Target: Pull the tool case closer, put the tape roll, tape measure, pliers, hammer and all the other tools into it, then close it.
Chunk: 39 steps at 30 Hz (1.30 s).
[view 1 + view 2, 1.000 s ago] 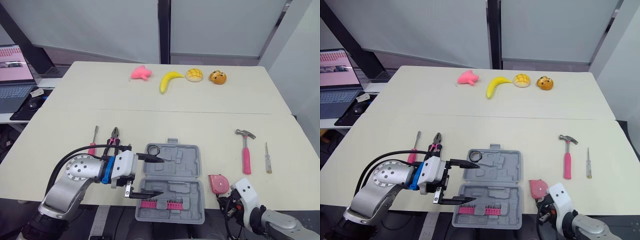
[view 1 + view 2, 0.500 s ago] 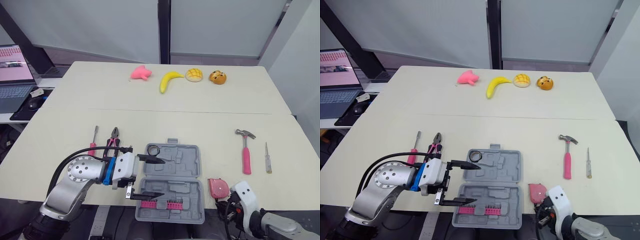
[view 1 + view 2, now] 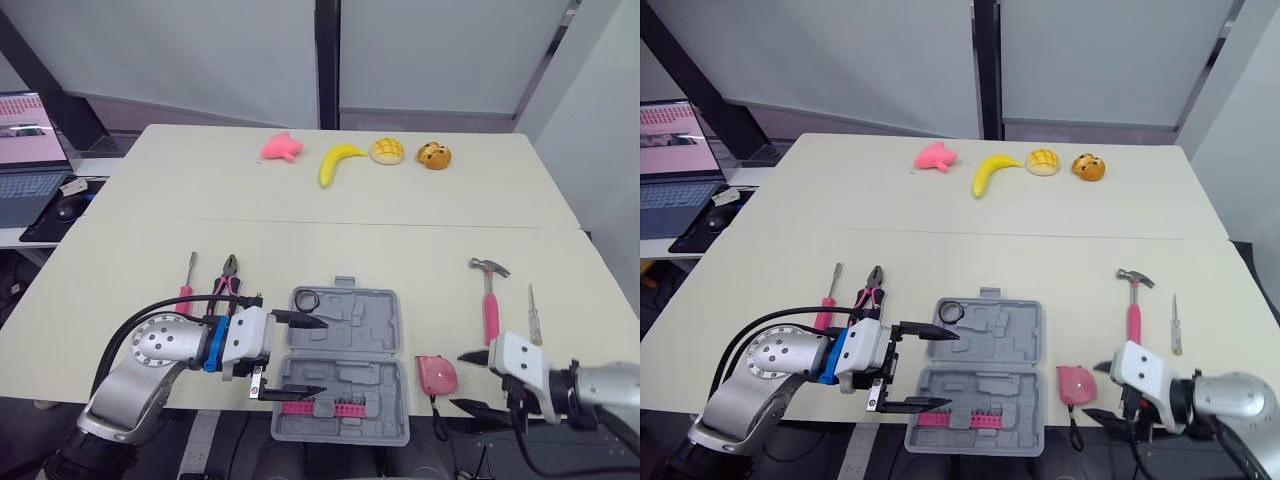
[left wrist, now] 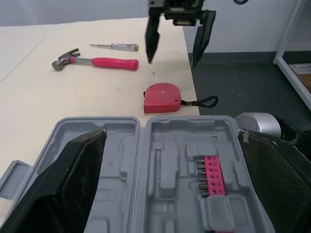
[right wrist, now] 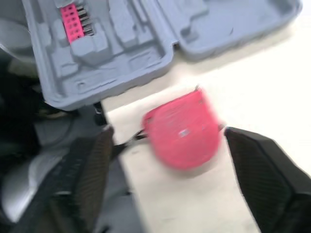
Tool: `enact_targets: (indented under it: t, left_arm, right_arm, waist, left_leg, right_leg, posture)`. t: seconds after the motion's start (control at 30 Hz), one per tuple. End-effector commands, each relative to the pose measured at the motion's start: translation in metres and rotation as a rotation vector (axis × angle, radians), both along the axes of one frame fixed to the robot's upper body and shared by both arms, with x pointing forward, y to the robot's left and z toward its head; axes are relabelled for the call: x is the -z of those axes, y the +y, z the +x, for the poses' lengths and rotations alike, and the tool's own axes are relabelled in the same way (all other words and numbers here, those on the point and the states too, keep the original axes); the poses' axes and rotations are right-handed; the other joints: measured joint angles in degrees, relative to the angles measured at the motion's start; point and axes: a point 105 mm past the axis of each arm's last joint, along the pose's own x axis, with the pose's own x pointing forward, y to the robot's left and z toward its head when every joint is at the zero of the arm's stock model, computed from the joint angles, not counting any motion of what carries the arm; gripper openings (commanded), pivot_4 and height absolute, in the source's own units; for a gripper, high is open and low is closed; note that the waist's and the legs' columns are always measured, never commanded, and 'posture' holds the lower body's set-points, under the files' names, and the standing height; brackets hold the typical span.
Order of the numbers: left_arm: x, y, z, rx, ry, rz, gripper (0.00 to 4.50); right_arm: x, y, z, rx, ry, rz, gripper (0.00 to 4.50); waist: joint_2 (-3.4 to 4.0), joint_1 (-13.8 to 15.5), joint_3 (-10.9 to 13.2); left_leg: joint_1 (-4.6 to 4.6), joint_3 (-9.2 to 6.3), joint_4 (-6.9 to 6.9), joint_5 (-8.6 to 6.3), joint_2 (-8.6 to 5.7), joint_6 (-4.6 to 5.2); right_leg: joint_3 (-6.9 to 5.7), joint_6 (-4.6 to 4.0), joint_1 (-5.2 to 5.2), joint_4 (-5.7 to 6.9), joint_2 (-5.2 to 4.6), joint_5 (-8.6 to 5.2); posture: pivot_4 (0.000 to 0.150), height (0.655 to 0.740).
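Since a second ago the right gripper (image 3: 460, 380) has swung out. It was tucked low just right of the tape measure (image 3: 436, 376); now its arm reaches in from further right of the tool case (image 3: 370, 320), with the fingers spread wide and aimed back at the tape measure. We log the left gripper (image 3: 322, 355) unmoved at the case's left edge, fingers spread, one over each half, holding nothing.

Head views: the case lies open and flat at the near edge of the worktop (image 3: 400, 250). We note the tape roll (image 3: 307, 300) in the case's far-left corner and a pink bit strip (image 3: 320, 408) in its near half. The tape measure sits just right of the case. The hammer (image 3: 489, 305) and the slim tester screwdriver (image 3: 535, 315) lie further right, apart from each other. The pliers (image 3: 228, 275) and the pink-handled screwdriver (image 3: 187, 285) lie side by side left of the case.

Left wrist view: across the open case we see the tape measure (image 4: 163, 98), its strap trailing over the worktop edge. The right gripper (image 4: 172, 58) is beyond it, spread and short of touching it.

Right wrist view: the tape measure (image 5: 182, 131), blurred, lies in line with the gap between the spread fingers (image 5: 82, 179). The case (image 5: 136, 39) is behind it.
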Motion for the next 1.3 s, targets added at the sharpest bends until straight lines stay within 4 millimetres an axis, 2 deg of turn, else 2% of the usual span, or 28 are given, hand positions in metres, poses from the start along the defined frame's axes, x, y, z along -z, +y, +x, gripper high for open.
enact_targets:
  t: [0.03,0.13,0.33,0.53,1.1,1.2,1.27,1.3]
  left_arm:
    - [-0.010,-0.001,-0.004,0.024,-0.042,-0.016,4.50]
    - [-0.012,-0.002,-0.005,0.025,-0.043,-0.024,4.50]
    - [-0.012,-0.003,-0.011,0.032,-0.042,-0.034,4.50]
    - [-0.011,-0.002,-0.011,0.036,-0.040,-0.026,4.50]
    - [-0.012,-0.001,-0.009,0.033,-0.046,-0.027,4.50]
    - [-0.013,-0.001,-0.007,0.025,-0.056,-0.033,4.50]
    - [-0.015,-0.001,-0.004,0.010,-0.073,-0.048,4.50]
    - [-0.017,-0.001,-0.002,0.000,-0.089,-0.061,4.50]
  right_arm:
    - [0.007,-0.003,0.007,-0.149,-0.029,-0.053,4.49]
    - [0.014,-0.004,0.011,-0.223,-0.020,-0.067,4.49]
    - [0.027,-0.005,0.014,-0.326,-0.029,-0.075,4.49]
    - [0.035,0.000,0.022,-0.331,-0.067,-0.058,4.49]
    - [0.054,0.003,0.029,-0.329,-0.069,-0.073,4.49]
    - [0.053,0.004,0.030,-0.332,-0.086,-0.069,3.87]
    - [0.053,0.004,0.030,-0.332,-0.097,-0.068,3.26]
    - [0.052,0.003,0.030,-0.332,-0.101,-0.068,3.13]
  waist:
    - [0.05,0.14,0.02]
    - [0.06,0.21,0.03]
    - [0.07,0.11,0.04]
    - [0.07,0.11,0.04]
    - [0.10,0.10,0.05]
    - [0.10,0.10,0.05]
    - [0.10,0.09,0.05]
    - [0.10,0.10,0.05]
  left_leg:
    - [-0.02,0.00,-0.03,0.00,0.00,0.00]
    - [-0.04,-0.03,-0.05,0.00,-0.01,0.00]
    - [-0.03,-0.03,-0.06,-0.01,-0.01,0.01]
    - [0.06,-0.02,-0.03,0.00,-0.01,0.00]
    - [0.13,-0.02,-0.04,0.00,-0.01,0.00]
    - [0.14,-0.02,-0.04,0.00,-0.01,0.00]
    - [0.15,-0.01,-0.03,0.00,-0.01,0.00]
    - [0.15,-0.02,-0.03,0.00,-0.01,0.00]
  right_leg:
    - [0.01,-0.01,-0.02,0.00,0.00,-0.01]
    - [-0.04,-0.29,-0.02,0.00,-0.01,0.11]
    - [-0.05,-0.33,-0.01,-0.01,-0.03,0.13]
    - [-0.03,-0.33,0.08,0.01,-0.02,0.13]
    - [-0.01,-0.34,0.12,0.04,-0.02,0.14]
    - [0.00,-0.34,0.12,0.04,-0.02,0.14]
    - [0.00,-0.34,0.12,0.04,-0.02,0.14]
    - [0.00,-0.34,0.13,0.04,-0.02,0.14]
  posture:
    - [0.150,0.7400]
    - [0.150,0.7400]
    - [0.150,0.7400]
    - [0.150,0.7400]
    - [0.150,0.7400]
    - [0.150,0.7400]
    - [0.150,0.7400]
    - [0.150,0.7400]
